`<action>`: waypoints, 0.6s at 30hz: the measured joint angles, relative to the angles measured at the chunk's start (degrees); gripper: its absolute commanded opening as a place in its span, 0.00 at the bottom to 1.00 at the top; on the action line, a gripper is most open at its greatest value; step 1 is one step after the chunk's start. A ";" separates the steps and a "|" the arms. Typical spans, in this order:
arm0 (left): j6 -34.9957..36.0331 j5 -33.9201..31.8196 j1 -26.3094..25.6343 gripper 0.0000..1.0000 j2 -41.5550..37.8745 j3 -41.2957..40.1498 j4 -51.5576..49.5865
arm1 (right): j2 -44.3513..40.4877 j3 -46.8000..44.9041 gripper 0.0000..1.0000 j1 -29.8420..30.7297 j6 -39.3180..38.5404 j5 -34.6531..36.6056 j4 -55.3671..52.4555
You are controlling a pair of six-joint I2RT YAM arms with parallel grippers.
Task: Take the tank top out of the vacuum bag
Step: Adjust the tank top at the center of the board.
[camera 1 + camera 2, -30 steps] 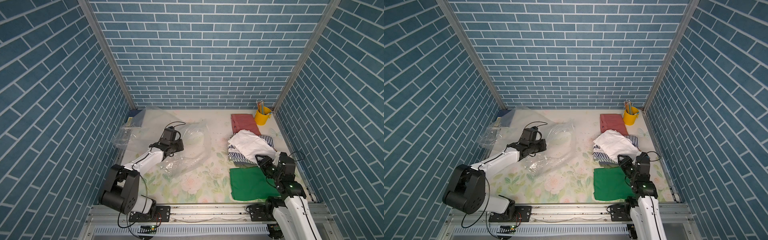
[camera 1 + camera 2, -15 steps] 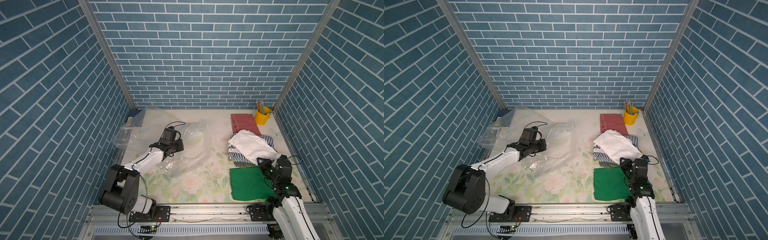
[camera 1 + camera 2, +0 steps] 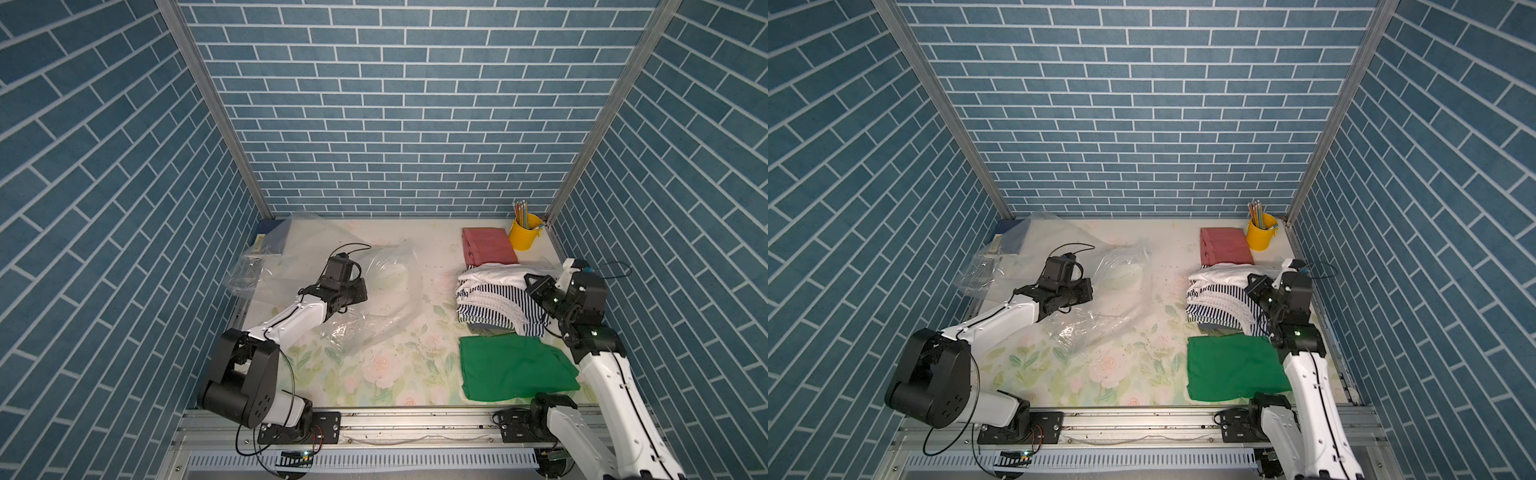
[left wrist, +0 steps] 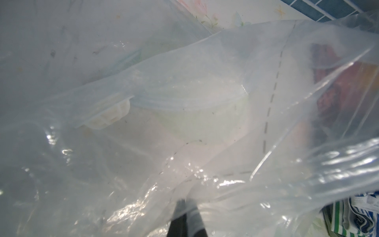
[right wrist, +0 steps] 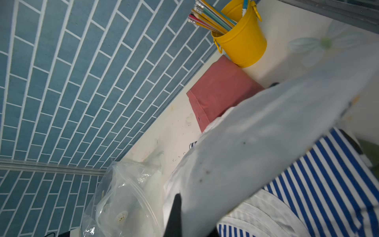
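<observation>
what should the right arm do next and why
Probably raise the right arm a little to lift the white top clear of the striped pile: its jaws look shut on the cloth, and the bag, pinched in the left jaws, looks empty.

I have advanced and raised the right gripper [image 3: 531,282] with the white tank top [image 3: 494,272], fingers [image 5: 174,213] now closed on it.

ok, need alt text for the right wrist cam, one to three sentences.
A white garment pinched in the right gripper stretches taut across the foreground, over a blue-and-white striped garment. Beyond lie a folded pink cloth, a yellow bucket of pencils and a clear vacuum bag, against a blue brick wall.
</observation>
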 measured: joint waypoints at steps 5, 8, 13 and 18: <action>0.52 -1.84 0.00 0.00 0.00 0.00 -0.26 | 11.26 12.41 0.00 0.85 -4.15 -3.93 -2.73; 0.98 -3.15 0.00 0.00 -0.11 0.00 -0.61 | 17.40 20.92 0.00 2.56 -6.82 -5.79 -6.01; 1.62 -4.83 0.22 0.00 -1.20 0.02 -0.85 | 27.58 37.09 0.00 9.05 -12.70 -7.72 -13.25; 1.90 -6.01 0.31 0.00 -1.79 0.11 -0.90 | 36.15 49.79 0.00 15.08 -18.36 -9.81 -21.00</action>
